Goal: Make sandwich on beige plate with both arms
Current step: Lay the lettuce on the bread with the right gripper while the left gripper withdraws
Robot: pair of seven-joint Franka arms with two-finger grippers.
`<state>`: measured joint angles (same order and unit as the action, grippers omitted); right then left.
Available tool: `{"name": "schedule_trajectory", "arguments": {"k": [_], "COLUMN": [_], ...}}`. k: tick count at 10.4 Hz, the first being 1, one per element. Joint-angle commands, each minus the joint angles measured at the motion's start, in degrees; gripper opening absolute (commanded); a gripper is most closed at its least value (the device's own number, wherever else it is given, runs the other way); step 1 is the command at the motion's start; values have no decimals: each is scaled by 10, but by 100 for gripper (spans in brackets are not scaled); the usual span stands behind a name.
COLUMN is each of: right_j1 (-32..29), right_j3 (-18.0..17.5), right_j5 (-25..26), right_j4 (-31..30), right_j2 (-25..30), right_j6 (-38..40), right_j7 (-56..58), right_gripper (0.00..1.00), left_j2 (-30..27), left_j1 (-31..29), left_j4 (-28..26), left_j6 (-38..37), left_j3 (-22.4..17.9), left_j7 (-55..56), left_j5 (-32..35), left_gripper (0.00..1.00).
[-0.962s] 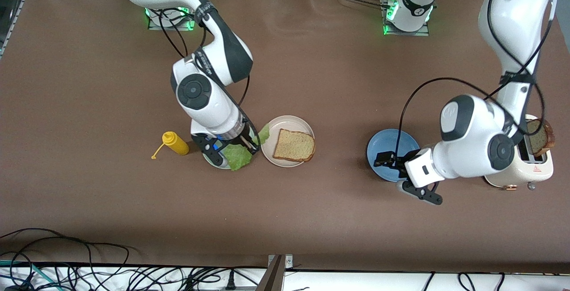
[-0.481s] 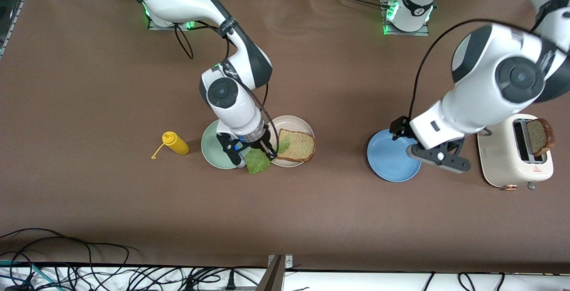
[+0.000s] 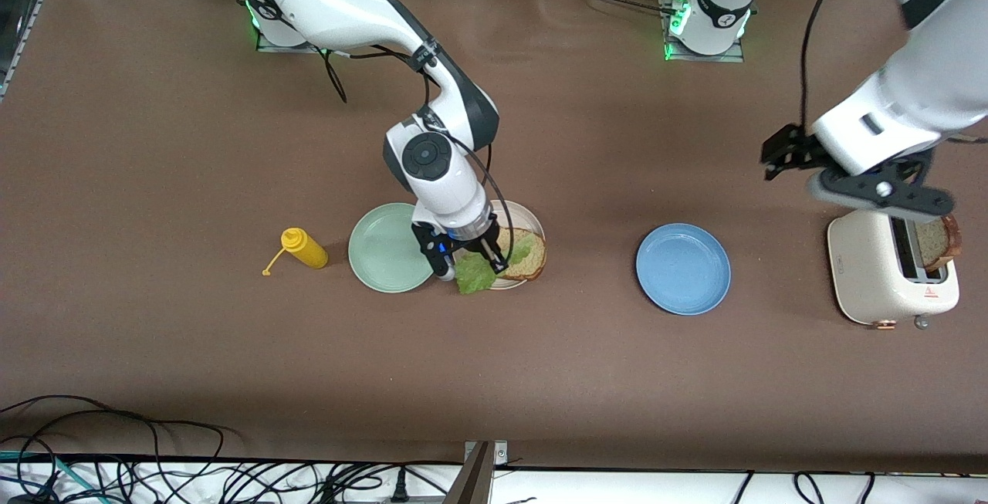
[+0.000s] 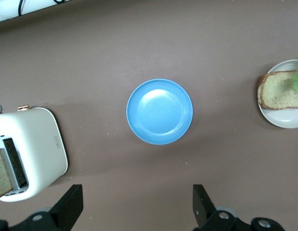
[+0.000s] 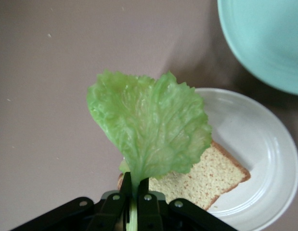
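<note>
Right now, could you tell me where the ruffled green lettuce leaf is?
The ruffled green lettuce leaf hangs pinched in the right tool, over the round beige plate and its brown toast slice, beside the mint-green plate.

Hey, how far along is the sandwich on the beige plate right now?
Done: one toast slice lies on the beige plate. In hand: the right gripper is shut on the lettuce leaf, over that slice. Left: release the leaf, then add the second slice, which sits in the toaster; the left gripper, open, is above the toaster.
</note>
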<state>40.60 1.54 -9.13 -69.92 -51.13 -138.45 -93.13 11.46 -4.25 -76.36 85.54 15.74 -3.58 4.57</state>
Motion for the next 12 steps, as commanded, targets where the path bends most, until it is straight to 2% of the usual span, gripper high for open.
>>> {"name": "schedule_trajectory", "arguments": {"k": [1,2,3,4,5,6,7,9,10,12], "right_j1": [10,10,10,10,10,9,8,-2,-23,-56], "right_j3": [4,4,4,4,4,4,4,9,7,6], "right_j5": [6,5,4,4,4,3,4,3,4,4], "right_j4": [38,37,37,37,37,37,37,38,38,38], "right_j2": [-35,-35,-35,-33,-28,-21,-15,1,24,65], "right_j6": [-22,-21,-16,-4,19,53,76,136,170,243], "right_j7": [-38,-39,-40,-48,-56,-57,-57,-54,-47,21], "right_gripper": [1,20,43,48,64,75,91,93,98,100], "left_j2": [-69,-89,-109,-121,-118,-116,-116,-116,-114,-108], "left_j1": [67,92,98,100,95,92,92,93,92,93], "left_j4": [-77,-104,-136,-156,-152,-144,-143,-143,-143,-139], "left_j6": [6,15,43,53,53,51,50,43,43,43], "left_j3": [-88,-114,-117,-118,-117,-117,-116,-117,-117,-116], "left_j7": [-35,-35,-36,-38,-38,-39,-39,-37,-34,-31], "left_j5": [-28,-28,-28,-28,-29,-29,-29,-38,-51,-54], "left_gripper": [100,100,100,100,100,100,100,100,100,100]}}
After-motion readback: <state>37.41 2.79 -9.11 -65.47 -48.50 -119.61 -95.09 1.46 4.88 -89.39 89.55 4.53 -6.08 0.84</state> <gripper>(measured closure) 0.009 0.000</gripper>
